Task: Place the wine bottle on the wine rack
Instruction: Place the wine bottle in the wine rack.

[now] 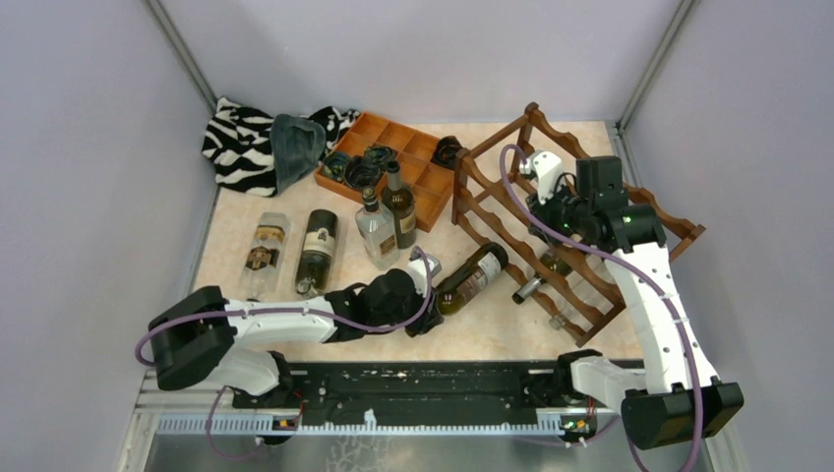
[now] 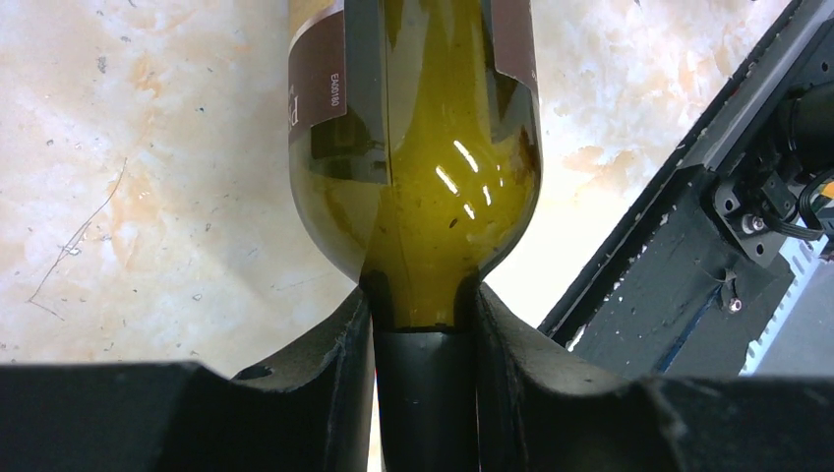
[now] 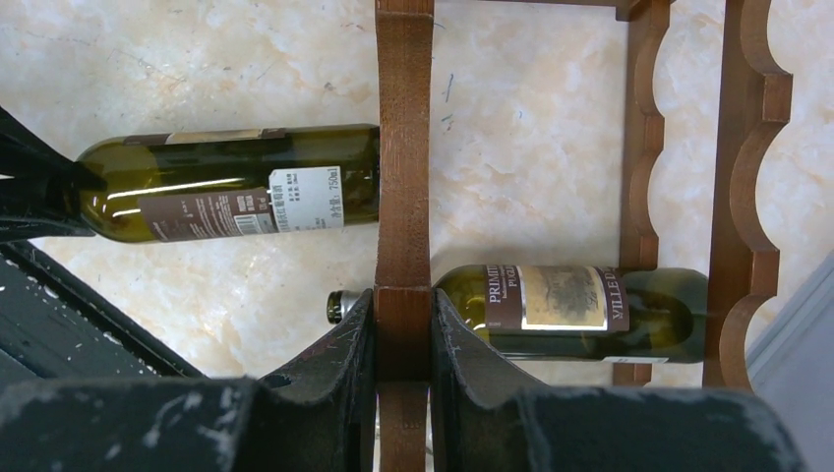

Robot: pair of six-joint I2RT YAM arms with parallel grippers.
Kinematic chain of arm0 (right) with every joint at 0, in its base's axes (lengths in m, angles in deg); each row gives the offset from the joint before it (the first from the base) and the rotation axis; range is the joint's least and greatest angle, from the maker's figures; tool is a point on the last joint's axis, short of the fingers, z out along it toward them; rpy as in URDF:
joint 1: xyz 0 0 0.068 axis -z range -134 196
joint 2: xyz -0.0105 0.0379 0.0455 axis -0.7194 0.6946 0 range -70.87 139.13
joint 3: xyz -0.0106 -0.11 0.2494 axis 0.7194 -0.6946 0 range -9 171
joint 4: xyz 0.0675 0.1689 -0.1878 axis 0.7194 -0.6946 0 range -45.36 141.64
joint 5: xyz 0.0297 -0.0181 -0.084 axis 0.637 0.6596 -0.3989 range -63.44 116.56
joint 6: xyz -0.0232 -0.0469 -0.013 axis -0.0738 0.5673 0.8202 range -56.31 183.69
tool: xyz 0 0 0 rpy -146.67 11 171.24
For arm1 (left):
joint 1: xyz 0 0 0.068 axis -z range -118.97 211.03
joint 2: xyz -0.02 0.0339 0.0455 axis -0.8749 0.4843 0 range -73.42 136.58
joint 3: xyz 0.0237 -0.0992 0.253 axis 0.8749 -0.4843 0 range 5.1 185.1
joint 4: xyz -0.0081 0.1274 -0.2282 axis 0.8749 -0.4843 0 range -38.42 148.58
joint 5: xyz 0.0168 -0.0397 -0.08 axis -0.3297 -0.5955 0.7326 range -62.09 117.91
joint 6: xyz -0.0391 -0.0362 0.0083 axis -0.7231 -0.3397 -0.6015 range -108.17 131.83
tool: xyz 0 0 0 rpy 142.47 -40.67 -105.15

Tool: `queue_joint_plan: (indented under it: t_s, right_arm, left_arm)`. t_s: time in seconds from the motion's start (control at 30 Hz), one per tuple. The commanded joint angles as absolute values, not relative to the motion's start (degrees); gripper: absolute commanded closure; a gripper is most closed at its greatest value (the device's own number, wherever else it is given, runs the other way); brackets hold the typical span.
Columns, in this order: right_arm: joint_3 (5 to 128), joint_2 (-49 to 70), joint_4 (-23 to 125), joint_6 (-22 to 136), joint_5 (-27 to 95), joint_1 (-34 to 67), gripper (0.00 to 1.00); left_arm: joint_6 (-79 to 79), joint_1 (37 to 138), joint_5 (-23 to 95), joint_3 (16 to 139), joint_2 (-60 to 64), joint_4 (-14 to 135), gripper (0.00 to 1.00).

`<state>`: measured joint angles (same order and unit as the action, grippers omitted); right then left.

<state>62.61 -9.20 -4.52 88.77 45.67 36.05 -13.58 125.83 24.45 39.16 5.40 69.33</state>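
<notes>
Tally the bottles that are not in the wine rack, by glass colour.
Clear glass: 2 (lying clear bottle, standing clear bottle)
Dark glass: 3 (lying dark bottle, standing dark bottle, gripped wine bottle)
Total: 5

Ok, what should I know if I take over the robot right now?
Left pincer: shut on the neck of the dark green glass wine bottle with a brown label.
Right pincer: shut on a rail of the reddish-brown wooden wine rack.
Done: another green glass bottle already lies in the rack.
Left: slide the held bottle into a free cradle, then release.
</notes>
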Motion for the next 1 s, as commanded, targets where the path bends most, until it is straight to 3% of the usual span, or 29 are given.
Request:
queue_joint_plan:
  t_s: [0.0,0.37,0.97]
  right_arm:
    - [63.88,-13.16,-2.32,87.47,51.96,35.94,1.00]
    - [63.51,-13.21,-1.89,87.53,52.18,35.91,1.00]
    - [62.86,-13.22,-1.76,87.93,54.32,35.96,1.00]
  left_arm:
    - [-11.55,126.12,24.43,43.40,4.82,82.55,1.00]
    - [-9.93,126.91,26.09,41.33,0.02,82.57,1.00]
    - [-5.40,126.95,18.54,48.31,17.12,93.96,1.00]
